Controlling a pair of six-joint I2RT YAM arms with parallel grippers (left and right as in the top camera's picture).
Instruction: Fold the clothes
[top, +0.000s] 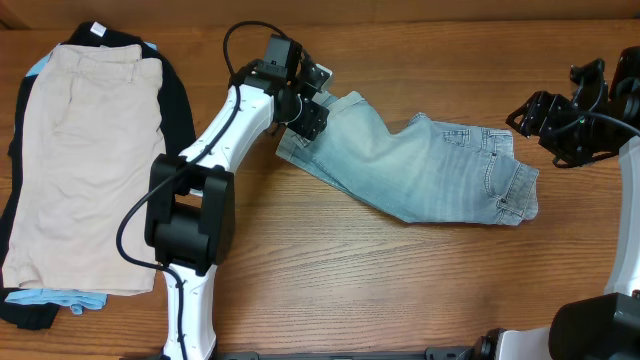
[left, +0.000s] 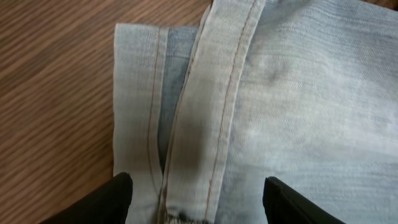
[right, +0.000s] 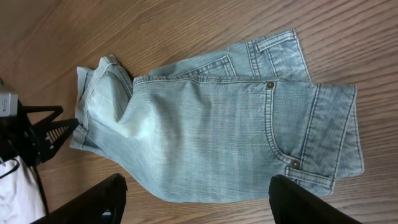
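Note:
A pair of light blue denim shorts (top: 430, 165) lies flat across the middle of the wooden table, with the leg hems to the left and the waistband to the right. My left gripper (top: 310, 105) is open at the hem end. In the left wrist view its fingers (left: 198, 202) straddle the folded hem edges of the shorts (left: 298, 106). My right gripper (top: 535, 120) is open and empty, just beyond the waistband end. In the right wrist view its fingers (right: 196, 199) hover above the shorts (right: 211, 130).
A stack of folded clothes (top: 90, 160) lies at the left: a beige garment on top, with black and light blue ones under it. Bare wooden table (top: 400, 290) runs along the front. The left arm's gripper shows in the right wrist view (right: 31, 134).

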